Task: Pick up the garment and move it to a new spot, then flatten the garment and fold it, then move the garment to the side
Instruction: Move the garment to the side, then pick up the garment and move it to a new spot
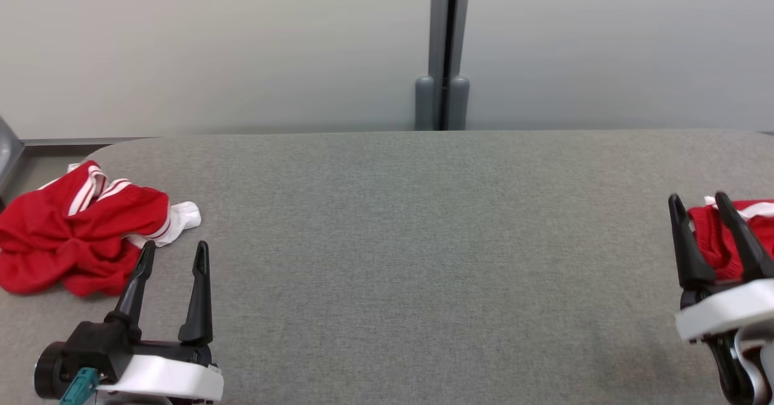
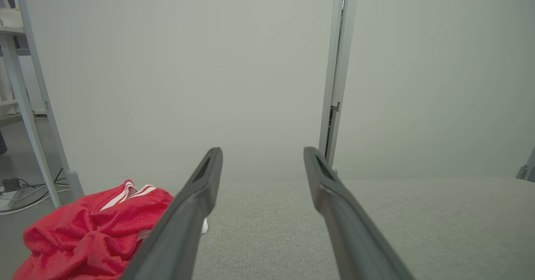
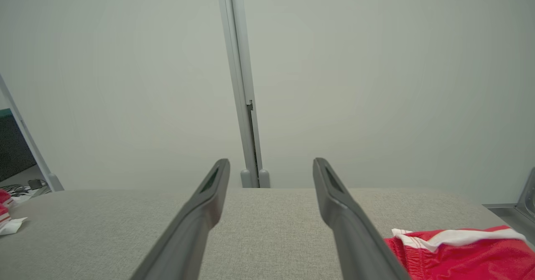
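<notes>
Table (image 1: 423, 242): spread across the head view. A wall (image 1: 211, 48) is seen behind its far edge, and a vertical post (image 1: 447, 48) is set against that wall near the middle.

Left garment (image 1: 72, 236): laid on the table's left end, towards the far corner.

Left gripper (image 1: 175, 249): held just beside that garment, to its right and nearer the robot.

Right garment (image 1: 734, 236): laid at the table's right end.

Right gripper (image 1: 698, 200): held before that garment, which is partly covered by its fingers in the head view and is seen right of them in the right wrist view.
</notes>
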### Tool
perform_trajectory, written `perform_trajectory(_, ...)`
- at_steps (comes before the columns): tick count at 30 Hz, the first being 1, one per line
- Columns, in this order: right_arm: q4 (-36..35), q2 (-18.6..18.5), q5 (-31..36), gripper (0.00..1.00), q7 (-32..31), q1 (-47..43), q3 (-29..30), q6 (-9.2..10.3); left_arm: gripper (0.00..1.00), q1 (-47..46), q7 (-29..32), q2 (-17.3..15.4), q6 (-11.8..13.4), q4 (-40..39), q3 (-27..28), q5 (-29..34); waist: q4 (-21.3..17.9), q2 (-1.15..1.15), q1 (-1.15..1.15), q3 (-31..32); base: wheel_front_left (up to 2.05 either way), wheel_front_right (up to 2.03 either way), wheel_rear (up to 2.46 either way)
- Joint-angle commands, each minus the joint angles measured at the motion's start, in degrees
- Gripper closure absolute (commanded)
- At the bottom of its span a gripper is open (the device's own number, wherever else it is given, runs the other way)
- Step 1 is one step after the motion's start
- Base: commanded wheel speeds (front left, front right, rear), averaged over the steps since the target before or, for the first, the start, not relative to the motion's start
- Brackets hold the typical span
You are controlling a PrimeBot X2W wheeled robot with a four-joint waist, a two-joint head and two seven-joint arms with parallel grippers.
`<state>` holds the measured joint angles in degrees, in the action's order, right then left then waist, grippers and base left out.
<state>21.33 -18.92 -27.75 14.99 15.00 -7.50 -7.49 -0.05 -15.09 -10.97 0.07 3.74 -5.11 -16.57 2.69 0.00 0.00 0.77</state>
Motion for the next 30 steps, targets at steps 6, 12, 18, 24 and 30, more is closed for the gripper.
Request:
perform_trajectory(6, -8.82, 3.68, 3.16, 0.00, 0.26, -10.85, 4.36, -0.02, 0.00, 2.55, -0.08, 2.36, -0.49, 1.50, 1.57, 1.23, 2.22, 0.00, 0.00, 1.46, 0.00, 0.00, 0.00)
perform_trajectory(12, -12.45, 5.69, 4.29, 0.00, 0.26, -15.08, 3.66, -0.02, 0.00, 4.18, -0.08, 4.36, -1.65, 2.55, 2.27, 2.78, 1.78, 0.00, 0.00, 1.40, 0.00, 0.00, 0.00)
perform_trajectory(18, -13.36, 5.92, 4.27, 0.00, 0.26, -15.66, 2.73, -0.02, 0.00, 3.03, -0.09, 5.02, -3.05, 3.18, 2.50, 4.29, 1.40, 0.00, 0.00, 1.00, 0.00, 0.00, 0.00)
perform_trajectory(24, -13.05, 5.91, 4.04, 0.00, 0.27, -15.62, 2.04, -0.02, 0.00, 1.98, -0.09, 5.59, -3.79, 3.33, 2.85, 5.43, 1.07, 0.00, 0.00, 0.52, 0.00, 0.00, 0.00)
perform_trajectory(30, -12.52, 5.86, 3.89, 0.00, 0.27, -14.97, 1.33, -0.02, 0.00, 1.92, -0.09, 6.12, -4.40, 3.57, 3.20, 5.91, 0.50, 0.00, 0.00, 0.40, 0.00, 0.00, 0.00)
